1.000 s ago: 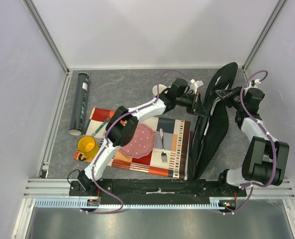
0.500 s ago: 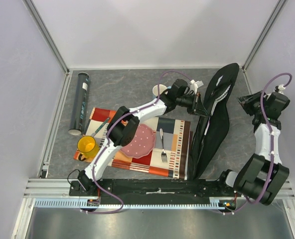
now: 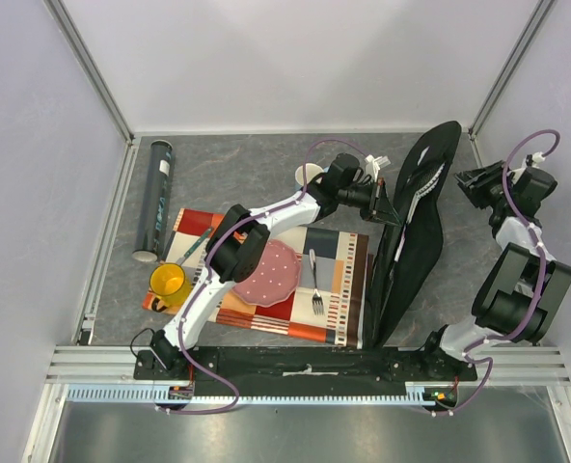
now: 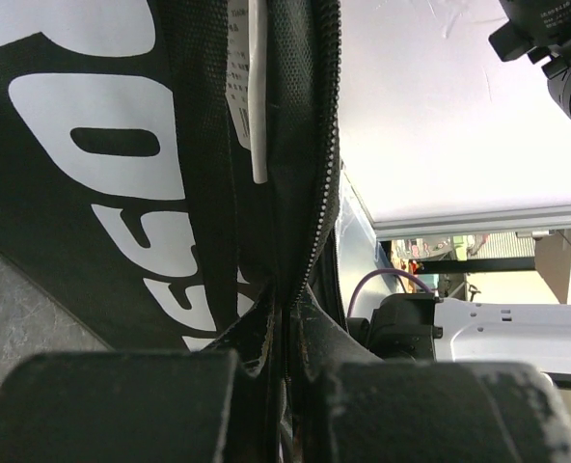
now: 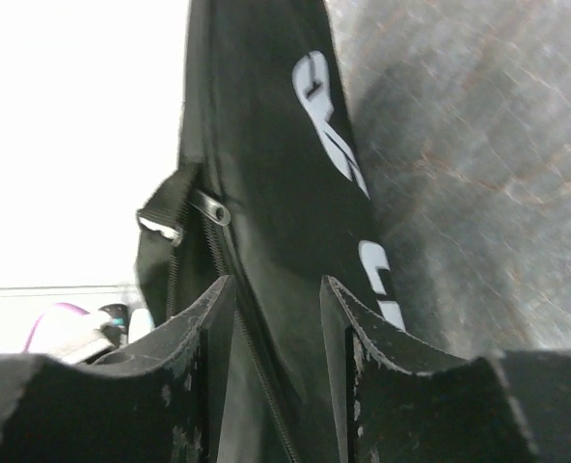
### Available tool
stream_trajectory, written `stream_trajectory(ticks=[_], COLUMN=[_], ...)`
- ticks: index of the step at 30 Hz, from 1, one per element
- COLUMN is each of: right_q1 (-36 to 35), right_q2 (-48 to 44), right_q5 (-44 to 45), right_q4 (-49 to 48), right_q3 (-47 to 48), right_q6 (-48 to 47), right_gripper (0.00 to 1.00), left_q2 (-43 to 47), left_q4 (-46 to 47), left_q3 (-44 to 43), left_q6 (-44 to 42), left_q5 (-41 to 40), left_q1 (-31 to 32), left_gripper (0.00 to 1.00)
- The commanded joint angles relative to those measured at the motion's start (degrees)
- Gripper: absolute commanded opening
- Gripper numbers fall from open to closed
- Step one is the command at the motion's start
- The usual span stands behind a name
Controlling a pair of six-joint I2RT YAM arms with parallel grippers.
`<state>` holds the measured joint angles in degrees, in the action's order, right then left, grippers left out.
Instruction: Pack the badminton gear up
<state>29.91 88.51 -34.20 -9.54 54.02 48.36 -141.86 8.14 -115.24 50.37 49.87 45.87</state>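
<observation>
The long black racket bag (image 3: 416, 241) lettered "CROSSWAY" stands on edge at the right of the table, its zipper open along the top. My left gripper (image 3: 384, 201) is shut on the bag's zippered edge (image 4: 310, 193), with the fabric pinched between the fingers (image 4: 290, 318). My right gripper (image 3: 469, 183) is open and empty, to the right of the bag and apart from it. The bag (image 5: 266, 145) and its zipper pull (image 5: 211, 207) lie ahead of it. The dark tube (image 3: 156, 198) lies at the far left. A white cable fitting (image 3: 379, 163) shows behind the left gripper. I cannot make out the rackets.
A patterned placemat (image 3: 343, 280) holds a pink plate (image 3: 269, 270), a fork (image 3: 315, 285) and a yellow mug (image 3: 168, 282). A light cup (image 3: 308, 174) stands beside the left wrist. Walls close in at the back and both sides.
My right gripper let go of the bag's top edge and drew away to the right. The left gripper has kept its hold on the bag.
</observation>
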Motion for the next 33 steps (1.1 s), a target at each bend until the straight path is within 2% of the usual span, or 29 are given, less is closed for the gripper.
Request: stream_trajectory(ticks=[1, 4, 6, 9, 12, 18, 33], right_q1=[-0.4, -0.4, -0.4, -0.6, -0.6, -1.2, -2.3], right_q2=[0.6, 0.7, 2.1, 3.8, 5.3, 7.7, 12.9], right_q5=[-4.3, -4.2, -5.1, -5.8, -6.5, -8.0, -8.8], right_q4=[-14.8, -18.0, -18.5, -19.7, -20.8, -25.2, -34.0], right_q3=[-0.1, 0.0, 1.3, 1.4, 1.4, 1.4, 2.1], right_q6=[5.7, 6.7, 8.6, 9.7, 10.4, 12.7, 20.8], right_gripper=[0.45, 0.37, 0.37, 0.43, 0.42, 0.32, 0.28], left_q2=[1.3, 1.3, 1.1, 1.3, 1.4, 1.3, 1.4], left_q4=[3.0, 3.1, 3.3, 3.3, 3.3, 3.0, 2.6], left_q3=[0.4, 0.3, 0.1, 0.2, 0.1, 0.1, -0.2], left_q6=[1.7, 1.9, 2.0, 1.9, 1.9, 1.8, 1.6], left_q5=[2.1, 2.1, 2.3, 2.2, 2.2, 2.2, 2.3], left_q1=[-0.4, -0.4, -0.4, -0.4, -0.5, -0.4, -0.5], left_gripper=[0.02, 0.02, 0.02, 0.02, 0.02, 0.02, 0.02])
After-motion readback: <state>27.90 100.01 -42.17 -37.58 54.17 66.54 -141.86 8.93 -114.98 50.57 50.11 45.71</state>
